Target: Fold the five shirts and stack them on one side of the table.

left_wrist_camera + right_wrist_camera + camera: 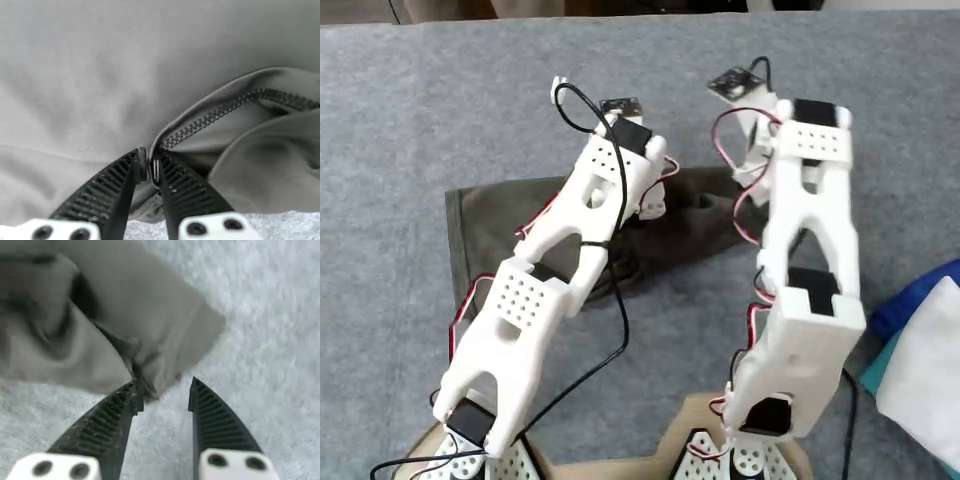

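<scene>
Overhead view: grey felt-covered table [410, 110] w/ two white robot arms coming in from the near edge. An olive shirt [500, 225] lies mid-table, approx. centre-left. Its left part is spread flat; its right part is bunched and creased under both arms' wrists.

The left arm [570, 240] angles from the near-left corner toward the table's centre, w/ its wrist over the shirt's middle. The left gripper [148, 167] is closed almost completely, black ribbed jaws pinching a stitched hem edge of the shirt between the tips. Fabric folds up and away from the pinch point.

The right arm [810, 210] runs near-to-far, right of centre, w/ its wrist above the shirt's right end. The right gripper [165, 390] is spread apart w/ a clear gap between the jaws and grips nothing. A loose shirt corner hangs at the tip of one jaw; the other jaw is over bare felt.

At the table's right edge sits a pile of other garments: a blue one [920, 295], a white one [930, 370] on top, and a teal edge [875, 375] beneath.
</scene>
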Controlling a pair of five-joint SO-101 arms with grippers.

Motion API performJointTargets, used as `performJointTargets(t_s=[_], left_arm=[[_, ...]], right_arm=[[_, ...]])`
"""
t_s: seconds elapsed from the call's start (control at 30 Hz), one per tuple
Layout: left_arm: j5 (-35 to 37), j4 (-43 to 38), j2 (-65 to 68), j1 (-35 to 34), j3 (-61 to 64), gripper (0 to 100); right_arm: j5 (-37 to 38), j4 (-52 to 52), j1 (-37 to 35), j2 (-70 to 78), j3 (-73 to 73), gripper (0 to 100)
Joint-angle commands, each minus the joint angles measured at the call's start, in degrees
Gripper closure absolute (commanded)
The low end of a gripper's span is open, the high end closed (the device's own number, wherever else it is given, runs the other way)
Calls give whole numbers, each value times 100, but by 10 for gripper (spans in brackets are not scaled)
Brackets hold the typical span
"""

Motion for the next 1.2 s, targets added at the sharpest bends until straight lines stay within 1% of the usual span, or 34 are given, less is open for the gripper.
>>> performJointTargets(t_s=[0.0, 0.03, 0.2, 0.27, 0.37, 0.53, 0.6, 0.73, 0.83, 0.93, 1.03, 1.17], left_arm=[[53, 53, -92, -53, -290, 957], [53, 53, -92, -35, -290, 957], [-9, 70, -92, 132, -334, 954], [-44, 193, -92, 211, -396, 954], [-202, 255, -92, 343, -510, 947], [-299, 264, -101, 299, -563, 832], [-440, 264, -171, 299, -571, 821], [-484, 264, -655, 246, -510, 818], [-519, 264, -1024, 53, -492, 818], [-651, 264, -1332, -193, -325, 818], [-659, 273, -1727, -475, 114, 818], [-941, 264, -2484, -1037, 809, 822]], right_arm=[[-62, 114, 119, -207, -198, 833], [-62, 97, 92, -215, -163, 845], [-141, 88, -154, -215, -145, 965], [-246, 35, -57, -233, -198, 973], [-202, 26, 207, -391, -145, 992], [229, 105, 708, -725, 136, 993], [352, 105, 787, -892, 374, 993], [466, -26, 752, -1270, 778, 993], [466, -255, 611, -1473, 954, 993], [422, -422, 286, -1473, 1086, 993], [413, -440, -145, -1411, 1200, 993], [229, -580, -629, -1367, 1218, 993]])
